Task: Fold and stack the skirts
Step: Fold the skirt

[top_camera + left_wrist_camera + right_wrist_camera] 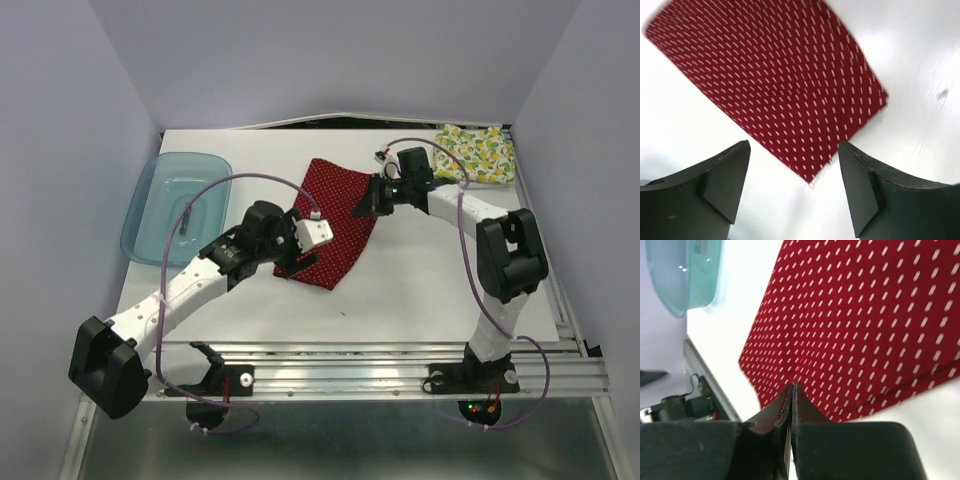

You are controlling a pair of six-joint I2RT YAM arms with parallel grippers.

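The dark red polka-dot skirt (335, 225) lies flat in the middle of the table as a folded, slanted rectangle. My left gripper (288, 264) is open and hovers over its near corner; in the left wrist view that corner of the skirt (780, 75) points down between the open fingers of the gripper (794, 162). My right gripper (366, 205) is shut at the skirt's right edge. In the right wrist view its pressed-together tips (792, 387) sit over the red cloth (865, 325), and no cloth shows between them. The cream fruit-print skirt (477, 153) lies folded at the far right corner.
A translucent blue tray (175, 205) stands at the table's left edge and also shows in the right wrist view (682, 270). Pale walls close in the table on three sides. The metal base rail (380, 365) runs along the near edge.
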